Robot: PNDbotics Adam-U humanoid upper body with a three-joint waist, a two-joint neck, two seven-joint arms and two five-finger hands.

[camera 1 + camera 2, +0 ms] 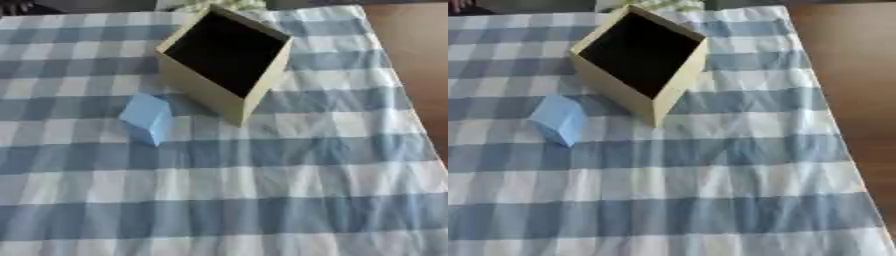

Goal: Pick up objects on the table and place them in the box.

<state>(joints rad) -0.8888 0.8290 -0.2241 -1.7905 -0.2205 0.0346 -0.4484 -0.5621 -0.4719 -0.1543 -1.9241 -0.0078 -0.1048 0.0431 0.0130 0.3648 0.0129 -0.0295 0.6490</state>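
A light blue block (145, 118) stands on the blue-and-white checked cloth (262, 190), left of centre. Just behind it and to its right is an open beige box (210, 90) with a dark inside, set corner-on toward me. The block sits close to the box's left wall without touching it, as far as I can tell. Neither of my hands shows in either view.
The cloth ends at the right, where bare brown table (850, 75) runs along the edge. Something pale and bunched (210, 5) lies just behind the box at the far edge. A dark red thing (458, 5) shows at the far left corner.
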